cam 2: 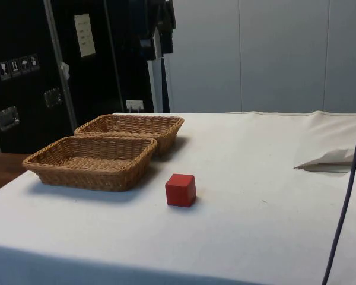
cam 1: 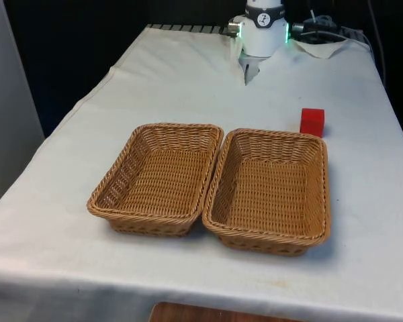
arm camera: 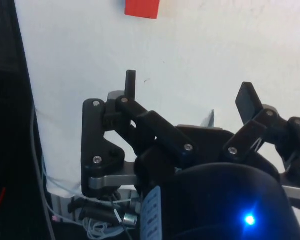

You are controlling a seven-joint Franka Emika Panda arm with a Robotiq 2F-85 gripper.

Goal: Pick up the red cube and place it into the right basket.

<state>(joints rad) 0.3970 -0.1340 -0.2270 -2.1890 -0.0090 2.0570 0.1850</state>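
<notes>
The red cube [cam 1: 311, 122] rests on the white cloth just beyond the far right corner of the right basket [cam 1: 275, 135]. From the side, the cube [cam 2: 181, 190] stands a short way from that wicker basket's [cam 2: 89, 173] near wall. In the wrist view my gripper [arm camera: 189, 92] hangs high over the cloth, open, with nothing between its black fingers [arm camera: 130, 82]. The cube [arm camera: 142, 7] lies on the cloth well ahead of the fingertips, apart from them.
The left wicker basket [cam 1: 178, 127] touches the right one side by side and holds nothing. The robot's base [cam 1: 262, 33] stands at the far end, with crumpled white material [cam 1: 326, 47] beside it. A dark cable [cam 2: 344, 202] hangs in the side view.
</notes>
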